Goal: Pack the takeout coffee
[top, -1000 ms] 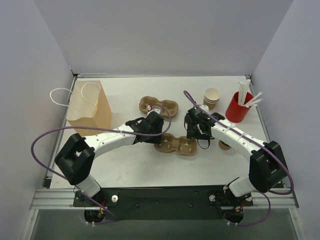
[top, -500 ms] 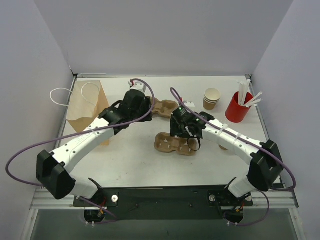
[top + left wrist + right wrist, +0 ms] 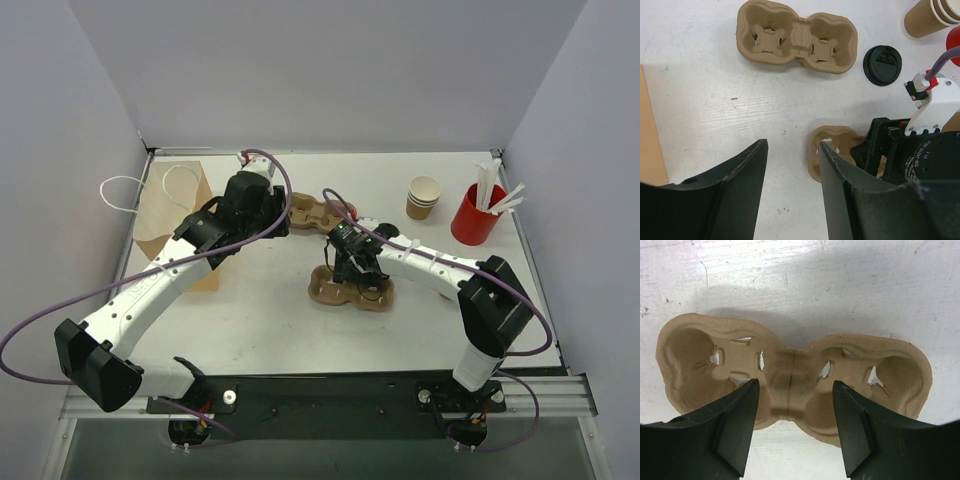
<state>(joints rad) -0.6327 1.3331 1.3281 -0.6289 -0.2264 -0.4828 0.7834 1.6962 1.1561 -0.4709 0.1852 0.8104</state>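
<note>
The takeout coffee point(image 3: 424, 193), a tan paper cup topping a short stack, stands upright and mouth-up on the worktop point(image 3: 380, 175), away from and to the right of both pincers. A red cup point(image 3: 473, 222) of white straws sits farther right again, just beside it. The right pincer point(image 3: 796, 385) is about half open and holds nothing. It hangs over the middle bridge of the near carrier point(image 3: 790, 365) with one finger toward each slot, and we cannot tell whether it touches the pulp. From there the cup lies beyond the pincer and off to its right, well apart from it. The left pincer point(image 3: 792, 145) is likewise about half open and empty, held high. The far carrier point(image 3: 797, 42) and a black lid point(image 3: 882, 59) both lie between it and the cup, which shows only at the upper right corner of its wrist view. We judge the right arm the nearer and better placed of the two. The cup's long axis is vertical, so a pincer would likely close on its wall from the side or over the rim before bringing it back to a slot. Neither carrier holds a cup yet.
</note>
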